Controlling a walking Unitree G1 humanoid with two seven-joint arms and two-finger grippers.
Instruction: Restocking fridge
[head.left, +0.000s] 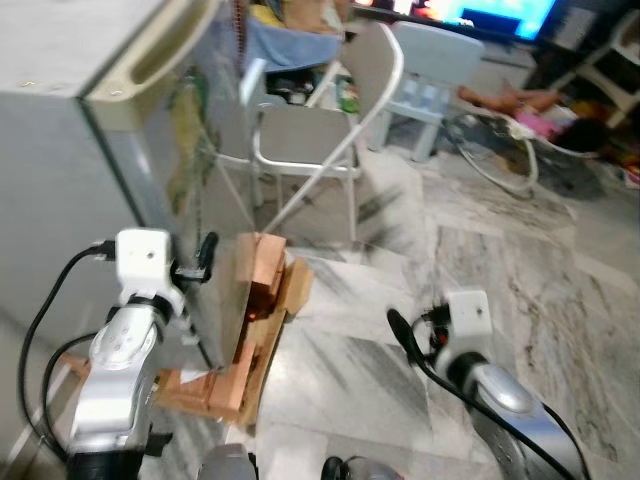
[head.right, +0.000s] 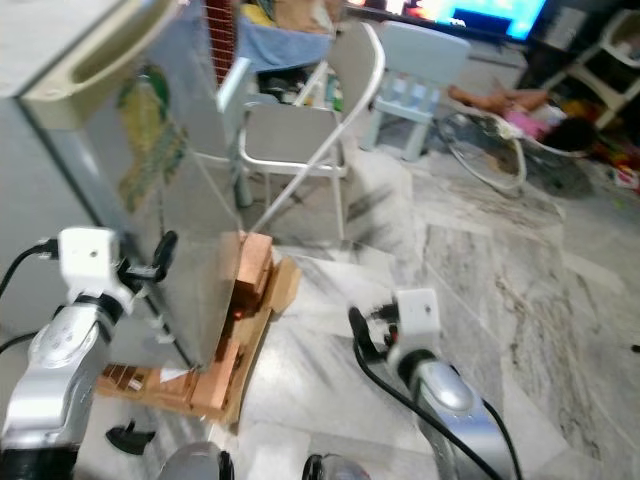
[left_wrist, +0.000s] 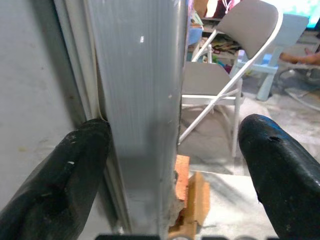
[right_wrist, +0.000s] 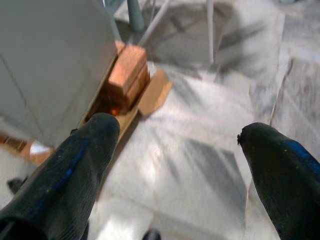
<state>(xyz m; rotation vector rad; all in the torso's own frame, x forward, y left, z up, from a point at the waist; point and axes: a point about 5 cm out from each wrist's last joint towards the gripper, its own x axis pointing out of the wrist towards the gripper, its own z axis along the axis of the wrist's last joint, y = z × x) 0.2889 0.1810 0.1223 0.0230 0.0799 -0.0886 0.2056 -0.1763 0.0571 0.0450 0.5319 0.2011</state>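
Observation:
A grey fridge (head.left: 60, 150) stands at the left on wooden blocks (head.left: 255, 300). Its door (head.left: 195, 140) carries a sticker and a cream handle recess (head.left: 165, 50) along the top. My left gripper (left_wrist: 175, 150) is open at the door's side edge (left_wrist: 145, 100). One finger (left_wrist: 65, 170) sits by the white seal and the other finger (left_wrist: 280, 165) hangs in front of the door. Neither finger presses on the edge. My right gripper (right_wrist: 175, 145) is open and holds nothing, low over the marble floor (right_wrist: 200, 150) to the right of the fridge.
A white folding chair (head.left: 320, 130) stands close in front of the fridge door. Behind it are a pale blue child's chair (head.left: 430, 70) and a baby bouncer (head.left: 520, 130). Cardboard (head.left: 297, 285) lies by the blocks. Open floor stretches to the right.

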